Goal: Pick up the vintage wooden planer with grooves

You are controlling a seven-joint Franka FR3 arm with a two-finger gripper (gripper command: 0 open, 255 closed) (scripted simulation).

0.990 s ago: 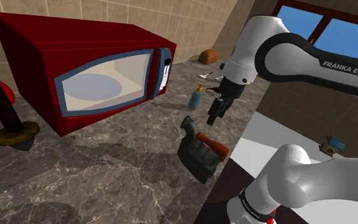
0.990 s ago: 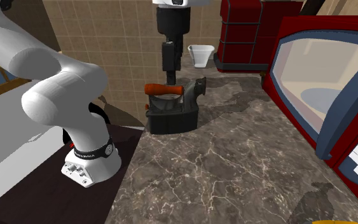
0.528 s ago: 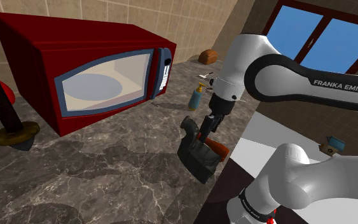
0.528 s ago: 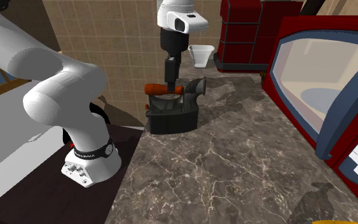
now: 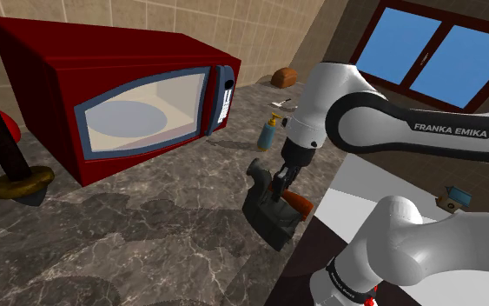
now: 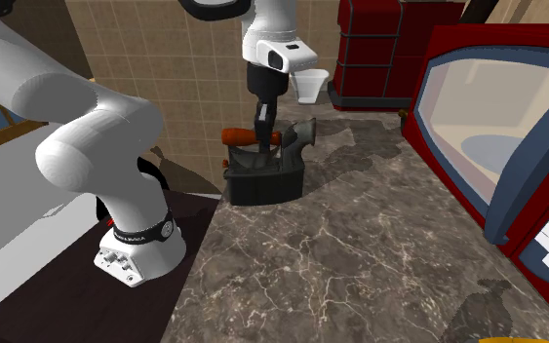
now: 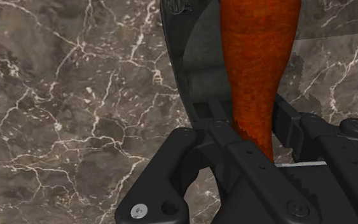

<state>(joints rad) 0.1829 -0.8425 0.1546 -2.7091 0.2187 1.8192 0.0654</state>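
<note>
On the shoulder view's left a red microwave (image 5: 112, 96) stands on the dark marble counter (image 5: 147, 226). Further right is a small soap bottle (image 5: 269, 132). In front of the bottle, at the counter's edge by my stand (image 5: 307, 269), lies the planer (image 5: 267, 219). It has a dark grey body sitting flat, with a reddish-brown handle (image 7: 257, 63) across its top.

My gripper (image 5: 278, 185) is low over that body. In the wrist view my fingers (image 7: 199, 149) are spread, one on each side of the handle, which runs between them. One finger looks close against it and the other a little apart, so I judge that nothing is clasped yet.

The step in hand is the end of the reach, just short of the grasp. Next I need to squeeze squarely on the handle and then lift straight up. I should take care that the heavy-looking body does not swing about so narrow a grip.
</note>
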